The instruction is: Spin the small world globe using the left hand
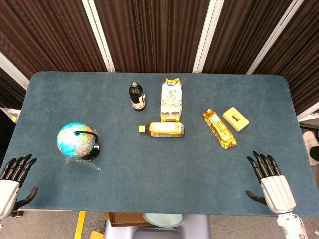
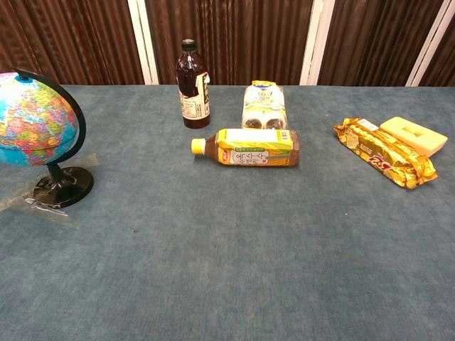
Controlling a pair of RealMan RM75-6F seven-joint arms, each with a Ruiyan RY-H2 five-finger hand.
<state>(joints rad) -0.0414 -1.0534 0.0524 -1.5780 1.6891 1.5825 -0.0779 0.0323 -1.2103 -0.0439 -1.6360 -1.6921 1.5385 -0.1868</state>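
The small world globe (image 1: pixel 76 140) stands upright on its black base (image 2: pixel 64 186) at roughly the 9 o'clock position of the blue table (image 1: pixel 159 184), toward the table's left edge. Clear tape (image 2: pixel 43 206) lies across the base and onto the table surface. A black arc-shaped arm (image 2: pixel 71 114) runs around the sphere from top to base.

The left hand (image 1: pixel 12 181) is held above the 8 o'clock corner of the table, near the front edge. Its fingers (image 1: pixel 19 166) are extended and apart, and it holds nothing. It is near the globe but does not touch it. The right hand (image 1: pixel 271 181) is held above the 4 o'clock corner, fingers (image 1: pixel 263 163) likewise extended and apart, with nothing in it. Neither hand appears in the chest view.

At the table's centre, a yellow-labelled drink bottle (image 1: pixel 161 130) lies on its side with its yellow cap pointing toward 9 o'clock. Toward 12 o'clock from it, a dark bottle (image 1: pixel 136 96) stands upright. Just beside that, on the 3 o'clock side, lies a yellow-and-white multipack (image 1: pixel 172 101). Toward 3 o'clock from centre, a gold snack packet (image 1: pixel 219 129) lies diagonally, with a pale yellow block (image 1: pixel 236 119) just beside it.
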